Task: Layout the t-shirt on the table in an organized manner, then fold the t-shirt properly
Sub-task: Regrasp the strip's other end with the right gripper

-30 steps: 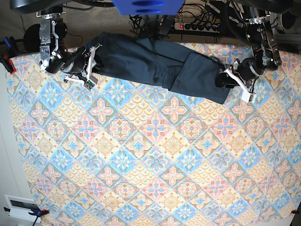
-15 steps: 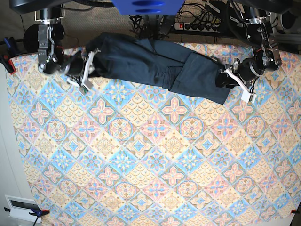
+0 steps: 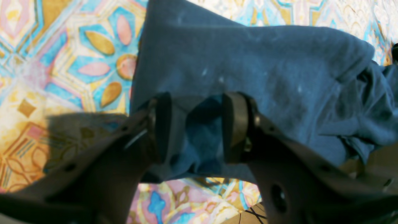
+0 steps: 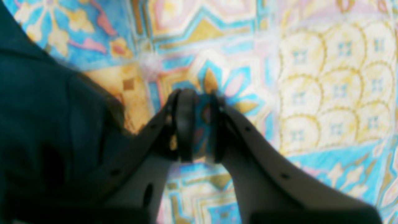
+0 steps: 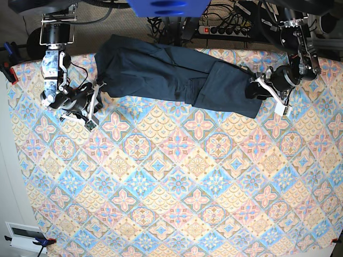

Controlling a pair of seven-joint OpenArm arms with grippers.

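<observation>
The dark navy t-shirt (image 5: 171,72) lies stretched in a creased band along the far edge of the table (image 5: 177,176). My left gripper (image 5: 256,88) sits at the shirt's right end. In the left wrist view its fingers (image 3: 163,124) are partly open above the t-shirt (image 3: 248,62). My right gripper (image 5: 94,106) hovers over bare table just near-left of the shirt's left end. In the right wrist view that gripper (image 4: 199,102) has its jaws narrowly apart with only the table (image 4: 311,93) showing between them. The t-shirt (image 4: 37,109) lies to its left.
A power strip with cables (image 5: 225,29) lies beyond the far table edge, under a blue fixture (image 5: 169,8). Clamps (image 5: 8,67) grip the table's left edge. A white device (image 5: 24,235) sits off the near-left corner.
My right gripper has come off the shirt's left end and moved toward the near left. The shirt's left end now lies flat by the far edge. The left arm has not moved.
</observation>
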